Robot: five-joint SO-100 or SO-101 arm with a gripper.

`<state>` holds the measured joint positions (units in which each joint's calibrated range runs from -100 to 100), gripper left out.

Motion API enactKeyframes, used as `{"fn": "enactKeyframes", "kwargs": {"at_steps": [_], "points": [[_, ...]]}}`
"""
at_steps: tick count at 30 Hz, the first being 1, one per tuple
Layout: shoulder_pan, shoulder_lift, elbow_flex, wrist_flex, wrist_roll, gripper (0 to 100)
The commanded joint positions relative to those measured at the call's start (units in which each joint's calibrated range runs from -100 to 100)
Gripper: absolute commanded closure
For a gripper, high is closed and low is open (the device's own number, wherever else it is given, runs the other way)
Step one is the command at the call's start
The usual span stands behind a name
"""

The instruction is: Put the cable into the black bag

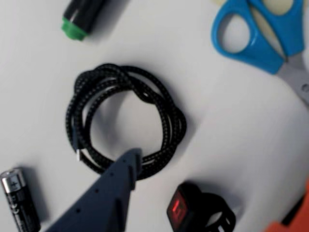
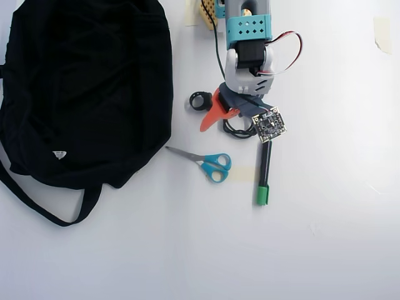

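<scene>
The cable [image 1: 123,113] lies as a loose black braided coil on the white table, in the middle of the wrist view. My gripper [image 1: 217,179] is open: the blue-grey fixed finger [image 1: 128,166] has its tip over the coil's near edge, and the orange finger [image 1: 297,215] stands far off at the lower right corner. Nothing is held. In the overhead view the gripper [image 2: 220,125] hovers over the cable [image 2: 232,132], which is mostly hidden under the arm. The black bag [image 2: 81,81] lies at the left, well apart from the gripper.
Blue-handled scissors [image 2: 209,162] lie below the gripper, and a green-capped black marker [image 2: 264,175] to their right. A black ring clip [image 2: 200,101] with a red display [image 1: 177,209] sits between the fingers. A battery [image 1: 19,200] lies left of the fixed finger.
</scene>
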<state>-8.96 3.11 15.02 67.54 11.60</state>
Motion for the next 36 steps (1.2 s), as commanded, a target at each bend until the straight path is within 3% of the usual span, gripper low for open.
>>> {"fn": "enactKeyframes", "kwargs": {"at_steps": [1,36], "points": [[-0.5,-0.4,1.2,-2.1,-0.1,57],[-0.7,5.2,13.0,-21.2,0.4,57]]}}
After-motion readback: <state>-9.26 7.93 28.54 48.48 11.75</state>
